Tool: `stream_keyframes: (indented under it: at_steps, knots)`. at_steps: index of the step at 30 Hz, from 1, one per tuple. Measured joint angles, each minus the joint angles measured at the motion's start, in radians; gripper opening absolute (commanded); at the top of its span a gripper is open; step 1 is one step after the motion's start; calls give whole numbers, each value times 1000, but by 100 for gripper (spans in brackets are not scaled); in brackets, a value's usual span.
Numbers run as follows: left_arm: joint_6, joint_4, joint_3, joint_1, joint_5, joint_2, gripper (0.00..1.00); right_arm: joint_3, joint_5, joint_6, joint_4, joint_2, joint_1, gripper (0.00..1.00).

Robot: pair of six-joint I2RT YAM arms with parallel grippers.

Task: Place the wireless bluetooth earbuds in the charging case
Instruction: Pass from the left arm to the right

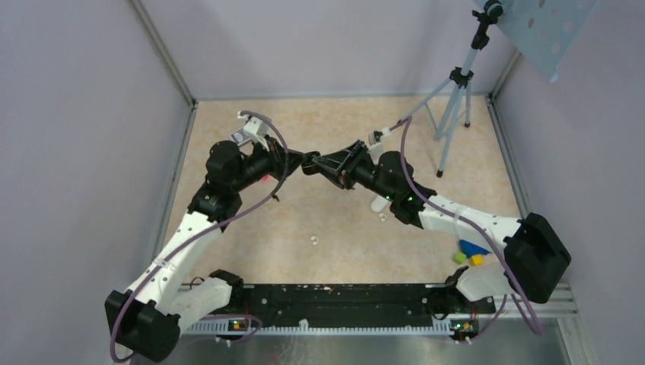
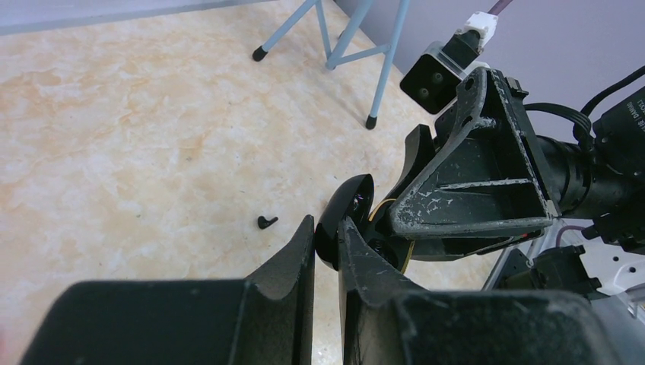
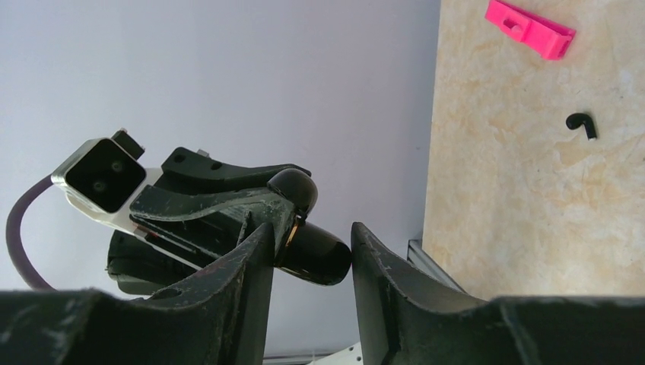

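A glossy black charging case (image 2: 354, 204), its lid hinged open, hangs in the air between both grippers at the table's middle (image 1: 312, 163). My left gripper (image 2: 327, 225) is shut on the thin edge of one half. My right gripper (image 3: 312, 228) comes from the opposite side, and its part-open fingers straddle the rounded black body (image 3: 323, 257). One small black earbud (image 2: 266, 221) with a short stem lies on the marbled tabletop below, also in the right wrist view (image 3: 582, 124). No second earbud of that kind shows.
A white pill-shaped item (image 1: 378, 204) and two tiny white bits (image 1: 313, 241) lie on the table near the right arm. A pink block (image 3: 532, 29) lies near the left arm. A tripod (image 1: 455, 103) stands at the back right. Coloured blocks (image 1: 470, 253) lie front right.
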Motion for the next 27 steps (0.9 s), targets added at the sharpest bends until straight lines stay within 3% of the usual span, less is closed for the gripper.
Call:
stream_keyframes:
  at_steps: [2,6,10,21,24,27]
  knots:
    - [2,-2,0,2,-4,0,0,0,-1,3,13,9,0,40]
    - [3,-1,0,2,-7,0,0,0,-5,10,25,16,0,52]
    - [3,-1,0,1,-6,0,0,0,-15,10,27,24,1,54]
    - [4,-2,0,1,-6,-1,0,2,-20,17,34,26,2,24]
    - [3,-2,0,1,-6,-2,13,2,-21,16,35,26,2,13]
    - [3,-2,0,1,-5,-2,41,2,-23,16,36,27,2,6]
